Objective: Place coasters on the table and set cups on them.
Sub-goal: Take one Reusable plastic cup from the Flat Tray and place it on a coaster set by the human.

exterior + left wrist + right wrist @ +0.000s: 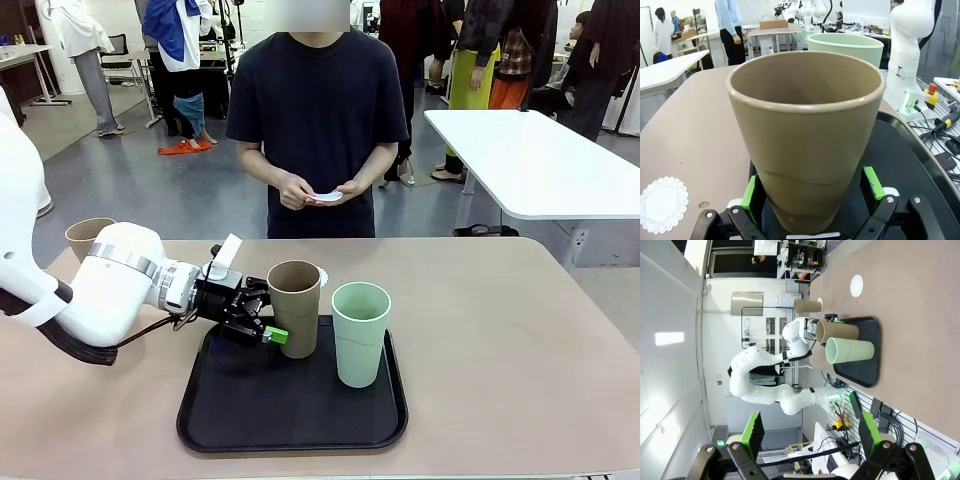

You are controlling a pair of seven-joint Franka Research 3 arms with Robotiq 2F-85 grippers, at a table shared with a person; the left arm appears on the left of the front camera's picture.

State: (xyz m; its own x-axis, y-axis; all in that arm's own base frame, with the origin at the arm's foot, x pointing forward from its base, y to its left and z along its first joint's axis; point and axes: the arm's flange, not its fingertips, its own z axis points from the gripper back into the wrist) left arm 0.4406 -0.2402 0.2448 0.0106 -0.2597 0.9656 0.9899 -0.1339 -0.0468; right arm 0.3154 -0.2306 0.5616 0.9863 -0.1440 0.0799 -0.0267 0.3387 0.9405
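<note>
Left to right: a lone tan cup (pixel 88 237) stands at the table's (pixel 520 340) far-left edge, 10 o'clock of the black tray (pixel 290 425); on the tray a second tan cup (pixel 294 308) and the mint cup (pixel 360 333) stand just beside each other toward its far rim, with open tabletop at 3 o'clock. The left gripper (pixel 265 320), at 9 o'clock of the second tan cup, sets its jaws wide astride that cup's lower part, a gap showing at one green pad (pixel 872 182); a laid coaster (pixel 662 204) lies on the table near the tray. At 12 o'clock the person's hands (pixel 297 190) hold another coaster (pixel 328 196); the right gripper (pixel 810 435) hangs spread and empty.
</note>
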